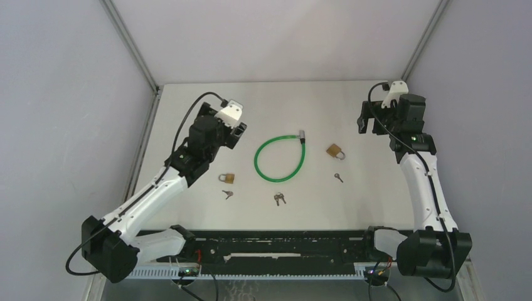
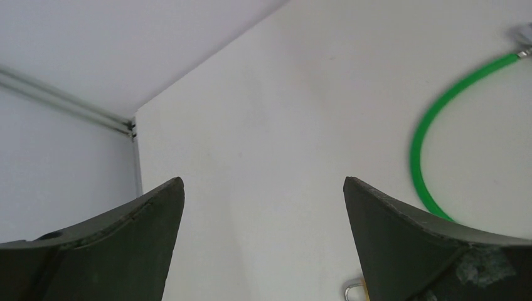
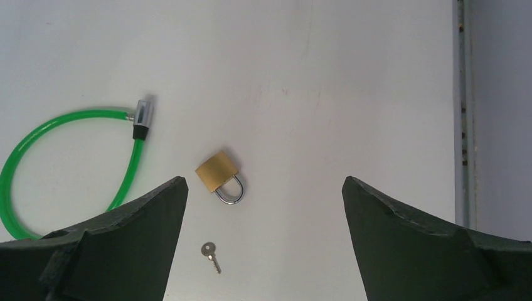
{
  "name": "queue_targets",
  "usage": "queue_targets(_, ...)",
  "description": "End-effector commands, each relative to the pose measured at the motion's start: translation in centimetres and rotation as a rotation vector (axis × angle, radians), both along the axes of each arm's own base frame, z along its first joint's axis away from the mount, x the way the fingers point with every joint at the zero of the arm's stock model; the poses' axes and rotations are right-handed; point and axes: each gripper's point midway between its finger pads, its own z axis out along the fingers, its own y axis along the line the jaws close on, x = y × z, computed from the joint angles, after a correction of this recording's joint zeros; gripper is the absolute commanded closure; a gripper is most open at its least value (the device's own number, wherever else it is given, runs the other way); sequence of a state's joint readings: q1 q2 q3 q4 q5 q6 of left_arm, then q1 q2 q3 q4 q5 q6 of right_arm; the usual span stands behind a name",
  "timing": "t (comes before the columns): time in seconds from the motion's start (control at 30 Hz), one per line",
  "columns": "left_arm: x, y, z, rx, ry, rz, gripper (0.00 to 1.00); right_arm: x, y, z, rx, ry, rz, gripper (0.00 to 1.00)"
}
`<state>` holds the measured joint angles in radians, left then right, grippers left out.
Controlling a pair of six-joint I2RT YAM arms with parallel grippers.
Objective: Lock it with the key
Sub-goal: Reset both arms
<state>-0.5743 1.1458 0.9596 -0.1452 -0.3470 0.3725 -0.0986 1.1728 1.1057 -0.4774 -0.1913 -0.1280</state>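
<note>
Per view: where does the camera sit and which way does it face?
Top external: above, behind the bases, looking down on the table, left arm and right arm showing.
Left wrist: faces table and green cable lock; own fingers show.
Right wrist: looks down on padlock and key; own fingers show.
All share the green cable lock.

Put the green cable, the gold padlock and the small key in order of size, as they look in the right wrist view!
Largest to smallest:
1. green cable, biggest by far, even with part of its loop hidden
2. gold padlock
3. small key, tiniest
All three lie flat at a similar distance, so the order is sure.
</note>
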Motion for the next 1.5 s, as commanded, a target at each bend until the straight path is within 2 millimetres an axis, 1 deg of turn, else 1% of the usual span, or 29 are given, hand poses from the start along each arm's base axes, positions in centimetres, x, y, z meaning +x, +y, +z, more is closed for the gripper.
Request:
queue_targets(0.0, 0.4, 3.5, 3.9, -0.107, -0.164, 0.159, 0.00, 0.1, -0.2, 4.3, -0.009, -0.125, -0.010, 0.00)
queue_targets(0.1, 0.2, 5.4, 4.7, -0.105, -0.189, 0.205, 0.00, 0.3, 0.0, 5.0, 0.004, -0.151, -0.005, 0.00)
queue_targets(0.13, 0.1, 6.4, 5.0, -0.108, -0.200, 0.227, 0.00, 0.4, 0.1, 5.2, 0.005, -0.161, -0.001, 0.00)
queue_targets(0.2, -0.3, 7.8, 5.3, -0.114, -0.213, 0.252, 0.00, 0.5, 0.2, 5.6, 0.012, -0.177, 0.001, 0.00)
queue_targets(0.33, -1.0, 10.0, 4.9, -0.139, -0.194, 0.275, 0.00, 0.8, -0.1, 6.4, 0.016, -0.208, -0.016, 0.00)
queue_targets(0.37, -1.1, 10.8, 4.7, -0.156, -0.187, 0.284, 0.00, 0.9, 0.1, 6.4, 0.016, -0.212, -0.007, 0.00)
queue_targets(0.43, -1.7, 11.7, 4.7, -0.211, -0.191, 0.276, 0.00, 0.9, 0.5, 6.6, 0.027, -0.219, 0.013, 0.00)
queue_targets(0.53, -3.0, 13.2, 5.4, -0.303, -0.250, 0.281, 0.00, 0.8, 0.9, 7.0, 0.045, -0.232, 0.029, 0.00)
queue_targets(0.57, -3.5, 13.3, 6.1, -0.331, -0.278, 0.266, 0.00, 0.7, 1.2, 7.1, 0.046, -0.233, 0.046, 0.00)
queue_targets(0.73, -4.5, 13.4, 6.2, -0.401, -0.270, 0.222, 0.00, 0.7, 2.4, 7.7, 0.086, -0.253, 0.106, 0.00)
queue_targets(0.83, -4.8, 13.6, 6.1, -0.401, -0.283, 0.225, 0.00, 0.6, 2.7, 8.4, 0.095, -0.276, 0.114, 0.00)
queue_targets(0.9, -5.1, 14.0, 6.3, -0.399, -0.312, 0.237, 0.00, 0.4, 2.6, 8.5, 0.098, -0.270, 0.107, 0.00)
queue_targets(1.1, -6.6, 14.7, 7.4, -0.370, -0.294, 0.274, 0.00, -0.7, 1.8, 7.5, 0.102, -0.203, 0.031, 0.00)
queue_targets(1.23, -8.1, 14.1, 8.2, -0.362, -0.301, 0.230, 0.00, -1.9, 1.7, 6.9, 0.088, -0.194, 0.026, 0.00)
queue_targets(1.33, -8.9, 13.9, 8.1, -0.380, -0.292, 0.228, 0.00, -2.6, 1.8, 6.4, 0.081, -0.201, 0.032, 0.00)
queue_targets(1.47, -9.6, 13.7, 8.2, -0.406, -0.303, 0.220, 0.00, -3.3, 1.9, 6.4, 0.066, -0.241, 0.048, 0.00)
